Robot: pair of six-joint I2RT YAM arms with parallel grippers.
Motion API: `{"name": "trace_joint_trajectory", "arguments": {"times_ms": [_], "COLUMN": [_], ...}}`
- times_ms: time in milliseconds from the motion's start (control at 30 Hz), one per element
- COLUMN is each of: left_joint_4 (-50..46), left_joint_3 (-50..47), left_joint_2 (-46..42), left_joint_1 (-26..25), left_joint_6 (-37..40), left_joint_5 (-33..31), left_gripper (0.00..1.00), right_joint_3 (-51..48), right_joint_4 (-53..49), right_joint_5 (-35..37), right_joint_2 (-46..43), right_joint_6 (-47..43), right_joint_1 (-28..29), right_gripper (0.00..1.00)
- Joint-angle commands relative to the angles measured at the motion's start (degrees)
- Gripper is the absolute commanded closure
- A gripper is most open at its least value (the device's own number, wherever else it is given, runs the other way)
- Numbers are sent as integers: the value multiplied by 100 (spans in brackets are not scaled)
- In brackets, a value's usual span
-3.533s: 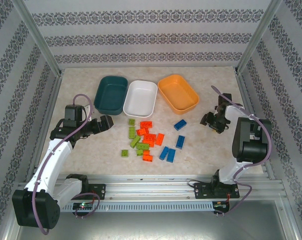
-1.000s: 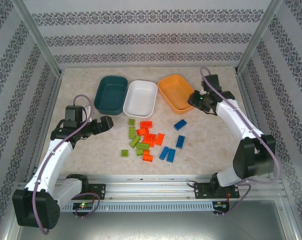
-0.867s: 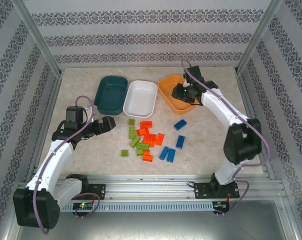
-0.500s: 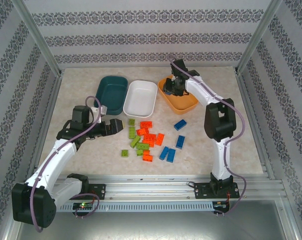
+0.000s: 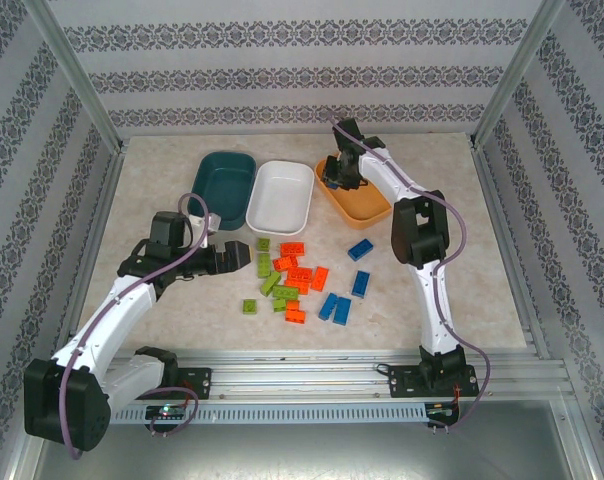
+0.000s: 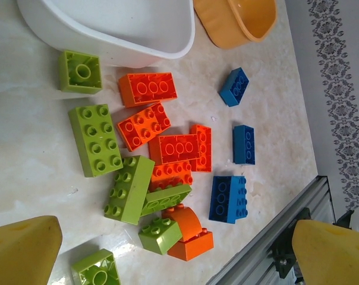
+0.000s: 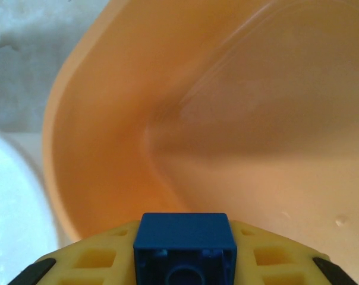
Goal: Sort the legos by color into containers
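Blue lego [image 7: 184,246] is hanging over a corner of the orange tray [image 7: 96,136], clenched in our right claw [image 5: 334,176]. The other legos [image 5: 294,275] are lying piled beside our left claw [image 5: 238,258], which we are holding wide apart. Releasing this close to the rim may be risking a bounce toward the white tray [image 5: 282,195].

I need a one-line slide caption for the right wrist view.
Right jaws hold a blue brick over the orange tray; white tray at left.
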Motion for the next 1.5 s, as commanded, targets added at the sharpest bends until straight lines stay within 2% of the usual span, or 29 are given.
{"name": "trace_joint_trajectory", "arguments": {"times_ms": [0,100,300,533,700,833,967,1100,1267,1467], "left_joint_4": [-154,-195,-252,-342,-405,-424,-492,-632,-740,-853], "left_joint_3": [93,105,127,146,186,197,209,235,298,296], "left_joint_2": [19,3,-6,-62,-177,-407,-670,-766,-617,-548], "left_joint_1": [-81,-102,-153,-194,-289,-490,-897,-1450,-1855,-2056], "left_joint_6": [203,217,243,287,323,379,498,643,711,791], "left_joint_5": [-80,-133,-186,-280,-344,-420,-662,-968,-984,-1255], "left_gripper": [0,0,0,0,0,0,0,0,0,0], "right_joint_3": [220,217,100,-482,-1758,-3427,-4928,-5898,-6880,-7697], "right_joint_4": [-222,-261,-356,-411,-316,-263,-388,-666,-562,-105], "right_joint_5": [200,209,357,658,859,859,963,958,1062,1260], "right_joint_2": [164,190,-89,-1305,-2954,-4645,-6260,-7447,-8079,-7740], "right_joint_6": [133,140,58,-201,-393,-378,-198,117,415,700], "right_joint_1": [-39,-49,-76,-100,61,338,710,1069,1682,2105], "right_gripper": [67,64,49,42,38,36,34,33,29,28]}}
